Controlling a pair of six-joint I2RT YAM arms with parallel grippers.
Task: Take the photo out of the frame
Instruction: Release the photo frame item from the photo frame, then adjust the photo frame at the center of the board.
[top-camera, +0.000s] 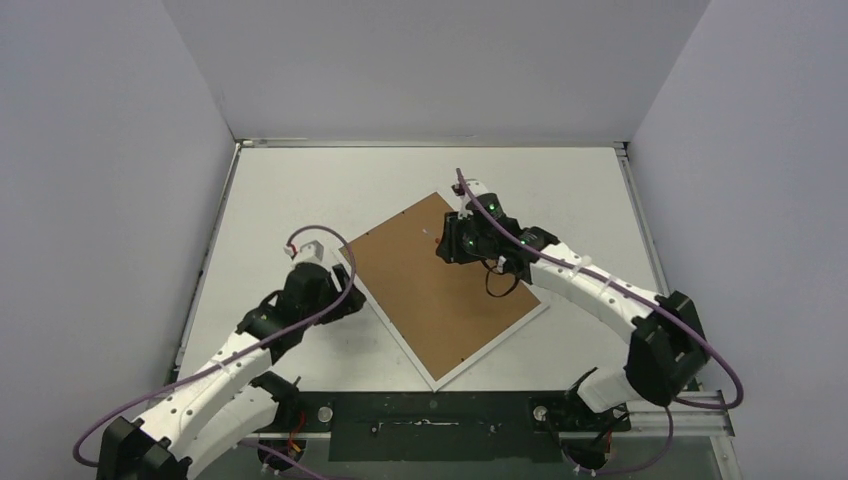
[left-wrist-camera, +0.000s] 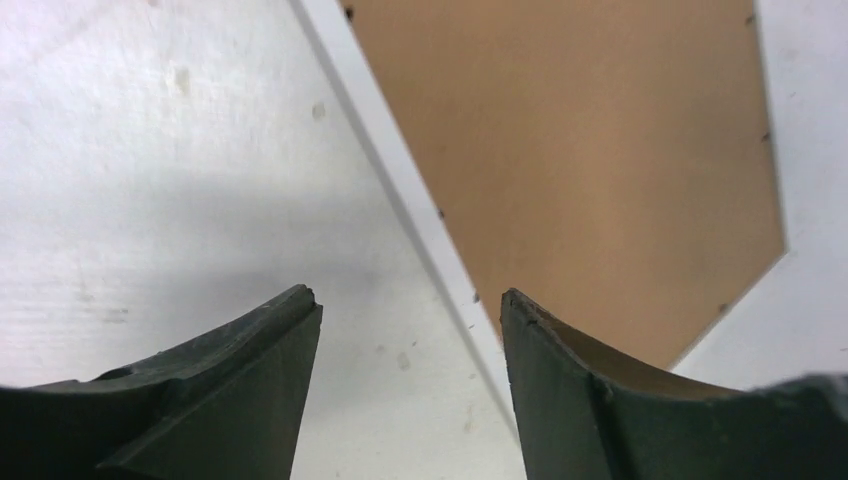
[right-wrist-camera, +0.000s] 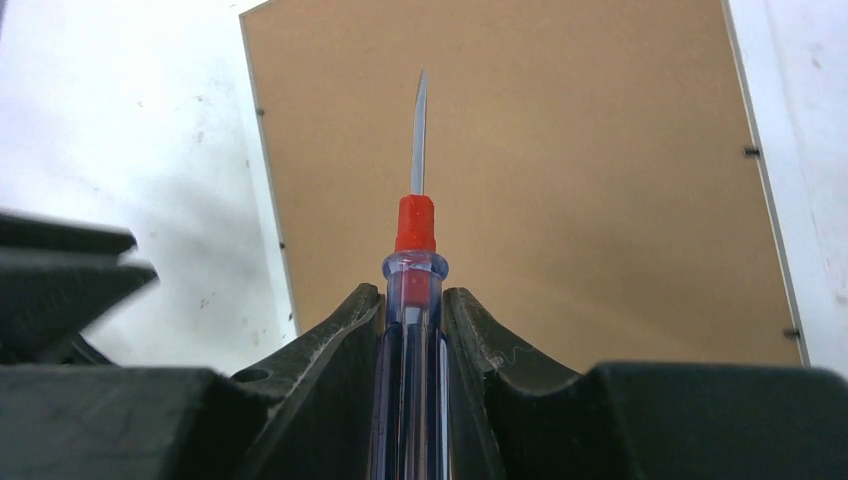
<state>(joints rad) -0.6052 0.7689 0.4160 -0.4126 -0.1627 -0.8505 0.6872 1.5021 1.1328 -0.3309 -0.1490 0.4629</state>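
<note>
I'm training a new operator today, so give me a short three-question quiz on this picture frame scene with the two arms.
1. True or false: the frame lies on the table with its brown back facing up.
2. Fill the gap: the left hand, near the frame's white edge, is ____ (open or shut).
3. What holds the screwdriver? A: the left hand. B: the right hand. C: nothing, it lies on the table.
Key: 1 true. 2 open. 3 B.
</note>
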